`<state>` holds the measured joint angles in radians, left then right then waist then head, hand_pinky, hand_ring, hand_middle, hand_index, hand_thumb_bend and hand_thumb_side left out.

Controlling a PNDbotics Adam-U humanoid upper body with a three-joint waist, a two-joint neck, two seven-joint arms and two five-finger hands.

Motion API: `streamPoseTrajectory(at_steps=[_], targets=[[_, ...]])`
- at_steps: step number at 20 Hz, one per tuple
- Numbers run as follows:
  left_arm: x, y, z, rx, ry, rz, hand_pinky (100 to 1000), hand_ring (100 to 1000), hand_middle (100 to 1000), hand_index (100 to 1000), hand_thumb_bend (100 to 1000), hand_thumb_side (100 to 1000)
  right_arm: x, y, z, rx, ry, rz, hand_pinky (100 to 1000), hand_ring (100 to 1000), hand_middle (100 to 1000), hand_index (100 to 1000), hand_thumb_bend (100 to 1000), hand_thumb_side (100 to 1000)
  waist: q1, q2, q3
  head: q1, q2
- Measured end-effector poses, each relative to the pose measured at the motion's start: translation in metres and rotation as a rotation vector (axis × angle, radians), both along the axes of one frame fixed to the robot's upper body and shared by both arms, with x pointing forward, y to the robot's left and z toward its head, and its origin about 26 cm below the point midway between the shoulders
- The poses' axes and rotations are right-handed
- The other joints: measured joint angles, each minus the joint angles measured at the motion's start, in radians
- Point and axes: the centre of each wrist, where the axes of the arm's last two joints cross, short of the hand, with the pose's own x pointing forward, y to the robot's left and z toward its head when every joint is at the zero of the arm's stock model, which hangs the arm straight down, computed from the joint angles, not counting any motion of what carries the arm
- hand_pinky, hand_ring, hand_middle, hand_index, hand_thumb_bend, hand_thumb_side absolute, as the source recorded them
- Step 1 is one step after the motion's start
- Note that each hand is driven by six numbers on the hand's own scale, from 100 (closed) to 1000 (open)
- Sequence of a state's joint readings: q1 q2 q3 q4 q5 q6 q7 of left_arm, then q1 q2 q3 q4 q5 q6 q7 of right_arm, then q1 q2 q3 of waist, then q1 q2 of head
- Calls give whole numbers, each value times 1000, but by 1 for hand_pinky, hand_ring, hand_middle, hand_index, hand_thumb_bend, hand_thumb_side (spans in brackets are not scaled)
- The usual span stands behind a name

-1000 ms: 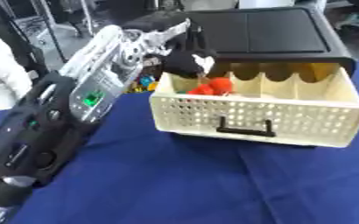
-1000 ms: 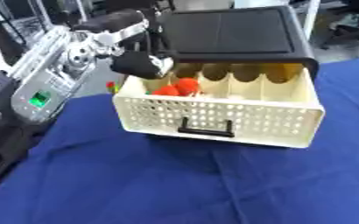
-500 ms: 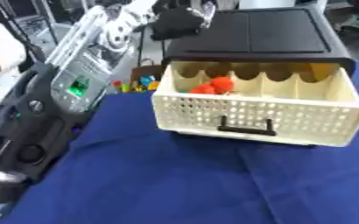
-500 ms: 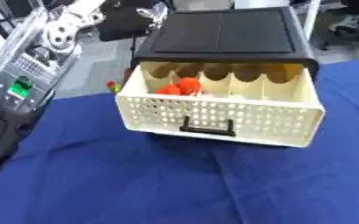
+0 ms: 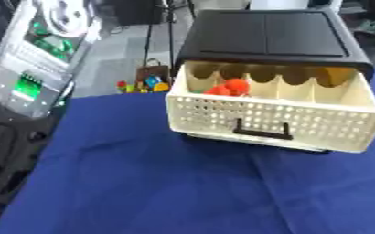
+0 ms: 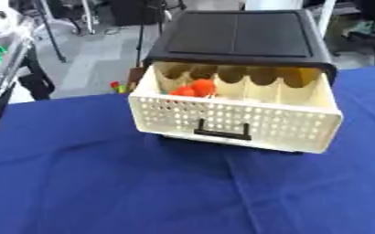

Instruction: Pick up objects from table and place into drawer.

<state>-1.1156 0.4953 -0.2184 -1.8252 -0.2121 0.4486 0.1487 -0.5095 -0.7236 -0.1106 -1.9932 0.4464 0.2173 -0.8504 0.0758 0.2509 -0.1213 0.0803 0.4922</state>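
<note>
Lifting left arm (image 5: 39,68) clear, hand unseen, grip untellable; drawer (image 6: 235,119) stood open, orange items (image 6: 195,87) far-left. Next reach should avoid its rim.

Both eyes look down—close—sharing the open drawer (image 6: 237,118).

My left forearm (image 5: 39,59) rises along the left edge, hand out of frame; cream perforated plastic drawer (image 5: 275,121) stands pulled open on the blue tablecloth (image 5: 167,192), orange-red objects (image 5: 229,87) inside.
</note>
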Motion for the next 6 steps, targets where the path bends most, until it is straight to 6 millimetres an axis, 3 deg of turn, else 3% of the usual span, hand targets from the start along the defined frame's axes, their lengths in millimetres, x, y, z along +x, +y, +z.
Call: streamPoseTrajectory(at_steps=[3,6], targets=[[-21,15,0,-111,-91,-40,372,525,549,734,118,807,-1,-1,2,-16,-3,-2,333,468,436,648,100,876,-9,-5,15,-8,9],[-27,31,-5,-223,-181,-69,411,565,595,778,278,791,-1,-1,3,-47,6,6,312,461,426,651,100,893,-19,-8,31,-18,18]])
